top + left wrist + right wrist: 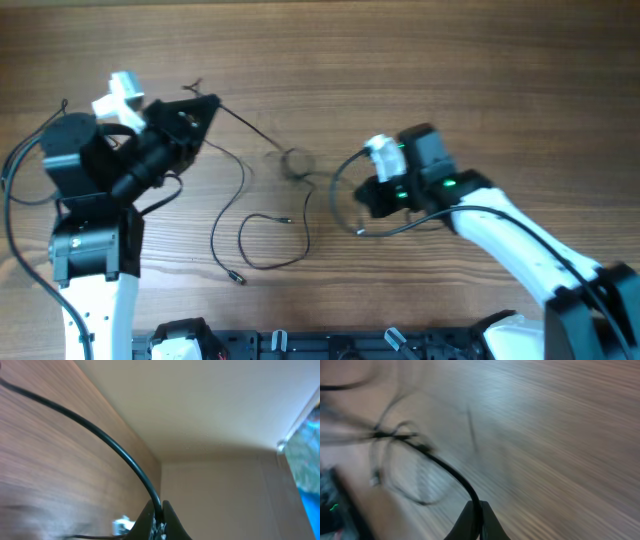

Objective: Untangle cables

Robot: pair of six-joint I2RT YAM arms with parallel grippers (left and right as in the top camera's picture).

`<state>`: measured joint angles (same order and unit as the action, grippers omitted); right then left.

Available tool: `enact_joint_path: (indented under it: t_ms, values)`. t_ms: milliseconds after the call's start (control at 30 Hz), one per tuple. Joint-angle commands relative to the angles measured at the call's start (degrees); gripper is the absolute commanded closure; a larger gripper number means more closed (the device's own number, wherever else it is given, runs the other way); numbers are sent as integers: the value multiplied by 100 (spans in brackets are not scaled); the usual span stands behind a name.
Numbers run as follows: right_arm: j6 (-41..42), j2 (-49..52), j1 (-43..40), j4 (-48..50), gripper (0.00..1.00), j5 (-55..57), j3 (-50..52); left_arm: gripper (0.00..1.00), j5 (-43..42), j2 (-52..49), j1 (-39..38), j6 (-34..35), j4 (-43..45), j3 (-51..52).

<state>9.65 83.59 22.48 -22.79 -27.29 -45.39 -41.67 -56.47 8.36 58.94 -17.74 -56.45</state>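
Mid pull-apart here: my left end effector (159, 511) is clenched on one of the cables (100, 435), my right end effector (478, 510) pinches another strand, the knot (295, 163) hangs in the air between them, so next probably calls for a slow outward pull.
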Motion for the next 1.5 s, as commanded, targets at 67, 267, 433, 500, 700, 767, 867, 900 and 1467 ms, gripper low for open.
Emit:
enact_joint_path:
  t_ms: [67, 267, 433, 500, 700, 767, 867, 900, 1467]
  values:
    - [710, -750, -1375, -658, 96, 1700, -24, 96, -90, 136, 734, -153, 35, -105]
    - [1005, -807, -2601, -935, 96, 1698, -24, 96, -98, 234, 1222, -153, 15, -105]
    - [1014, -807, -3383, -1126, 96, 1698, -24, 96, -98, 293, 1639, -151, -2, -105]
    - [1038, -807, -3757, -1202, 96, 1698, -24, 96, -116, 330, 1829, -151, -9, -105]
    - [1156, -807, -4419, -1294, 96, 1698, -24, 96, -133, 398, 2256, -146, -179, -105]
    - [1152, -807, -4535, -1292, 96, 1609, -24, 96, -138, 398, 2347, -74, -299, -105]
    - [1134, -807, -4535, -1309, 5, 1519, -24, 96, -407, 398, 2339, -44, -275, -105]
    - [1130, -807, -4531, -1353, 0, 1469, -24, 96, -544, 398, 2286, -74, -214, -105]
    - [686, -807, -3792, -1519, 0, 667, -24, 96, 1141, -1095, 1163, -610, 4424, -581]
